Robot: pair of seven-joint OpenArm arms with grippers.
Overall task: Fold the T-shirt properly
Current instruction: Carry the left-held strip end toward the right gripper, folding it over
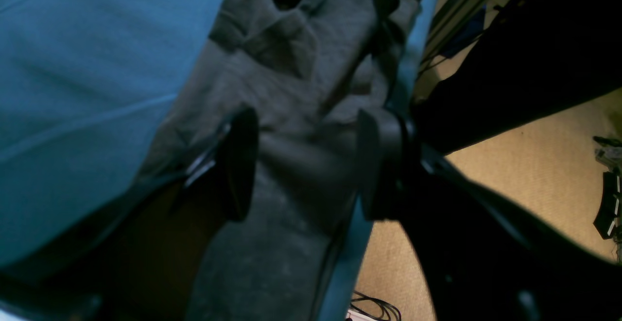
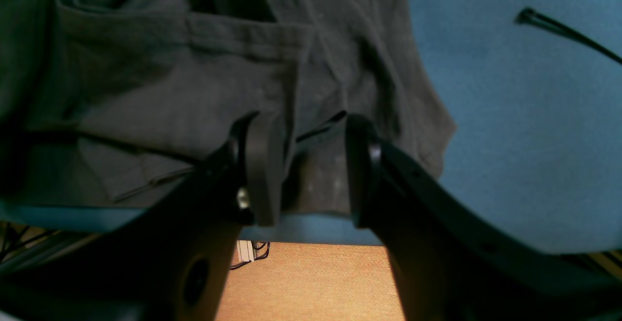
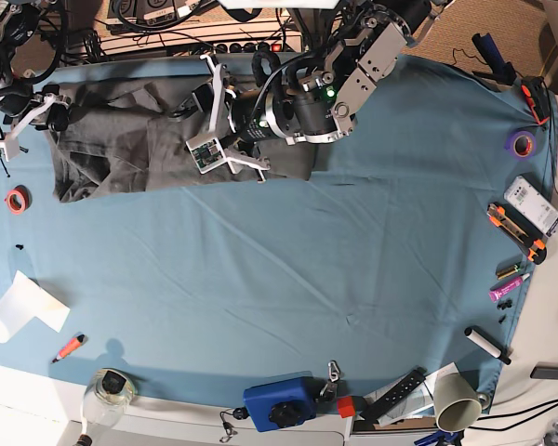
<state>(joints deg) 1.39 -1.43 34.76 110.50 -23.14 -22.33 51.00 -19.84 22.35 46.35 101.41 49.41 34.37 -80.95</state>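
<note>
The dark grey T-shirt (image 3: 121, 149) lies crumpled along the far left part of the blue-teal table cloth (image 3: 288, 279). My left gripper (image 3: 197, 125) hovers high over the shirt's middle. In the left wrist view its fingers (image 1: 240, 165) stand apart with the shirt (image 1: 301, 156) well below them, near the table's edge. My right gripper (image 3: 54, 110) is at the shirt's far left end. In the right wrist view it (image 2: 308, 165) is open, and its fingers (image 2: 260, 165) hover well above the shirt by the table edge.
A red tape ring (image 3: 17, 200) lies just left of the shirt. A black cable tie (image 2: 559, 27) lies on the cloth. White paper (image 3: 19, 311), an orange marker (image 3: 70, 347), a blue device (image 3: 279, 401), a cup (image 3: 456, 400) and tools (image 3: 516, 228) line the near and right edges.
</note>
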